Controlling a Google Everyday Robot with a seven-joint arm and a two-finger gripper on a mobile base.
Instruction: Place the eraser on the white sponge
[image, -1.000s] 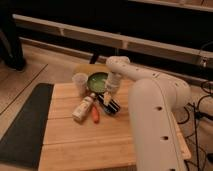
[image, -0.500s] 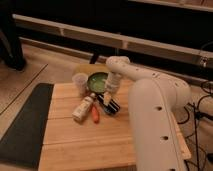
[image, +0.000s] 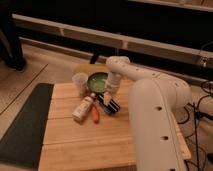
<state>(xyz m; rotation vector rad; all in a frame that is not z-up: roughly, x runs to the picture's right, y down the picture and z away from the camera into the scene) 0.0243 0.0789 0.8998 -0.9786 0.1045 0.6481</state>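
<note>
**Nearly there: gripper down at the eraser**

Closest to the camera, the bulky white arm (image: 155, 120) is seen filling the lower right, its upper link bent over the wooden table (image: 75, 145) so that the wrist can be pointed straight down. Just beyond, toward nine o'clock from the arm, a white bottle (image: 82, 109) and an orange stick (image: 95, 114) lie side by side, clear of the work. At the table's middle the eraser (image: 112, 103) is found, dark and striped, resting at a slant. A pale patch (image: 101, 96) touching it at ten o'clock may be the white sponge, though this cannot be confirmed. The gripper (image: 108, 94) is held directly over the eraser's upper end; whether anything is grasped cannot be told. Farther back, at twelve o'clock, a green bowl (image: 98, 80) and a clear cup (image: 80, 83) stand together near the far edge.
</note>
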